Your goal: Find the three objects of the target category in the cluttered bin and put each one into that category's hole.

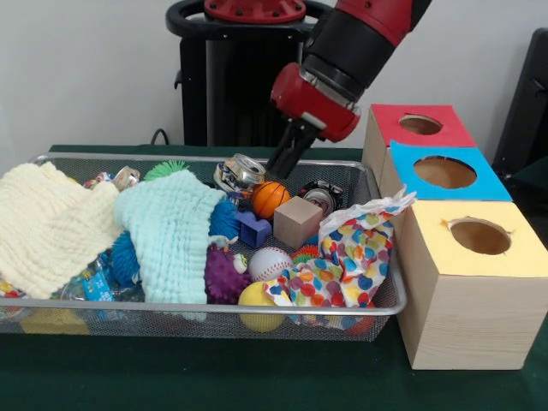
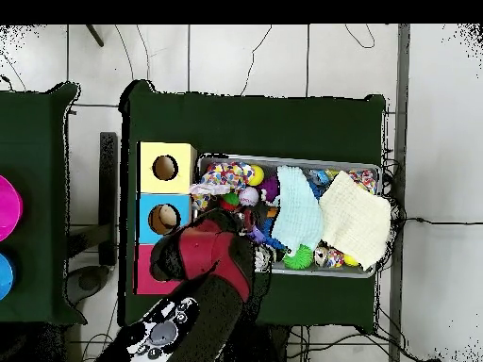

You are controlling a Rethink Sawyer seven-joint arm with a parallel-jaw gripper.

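The bin (image 1: 381, 301) is a silver wire-mesh basket full of toys and cloths; it also shows in the overhead view (image 2: 370, 170). My gripper (image 1: 285, 161) hovers above the bin's back, right behind an orange basketball (image 1: 270, 199) and beside a silver can (image 1: 238, 173). Its tips are shut together with nothing between them, so it is empty. The hole (image 1: 420, 125) in the red-topped box lies well to the right of the gripper in the front view. In the overhead view my arm (image 2: 203, 264) covers the gripper and the red box's hole.
A cream cloth (image 1: 47, 227), a mint cloth (image 1: 171, 240) and a polka-dot cloth (image 1: 355, 257) cover parts of the bin. A wooden cube (image 1: 298, 222), a blue block (image 1: 254, 229), a baseball (image 1: 270, 263) and a purple spiky ball (image 1: 224, 276) lie between. Blue-topped (image 1: 445, 173) and yellow-topped (image 1: 479, 237) boxes stand to the right.
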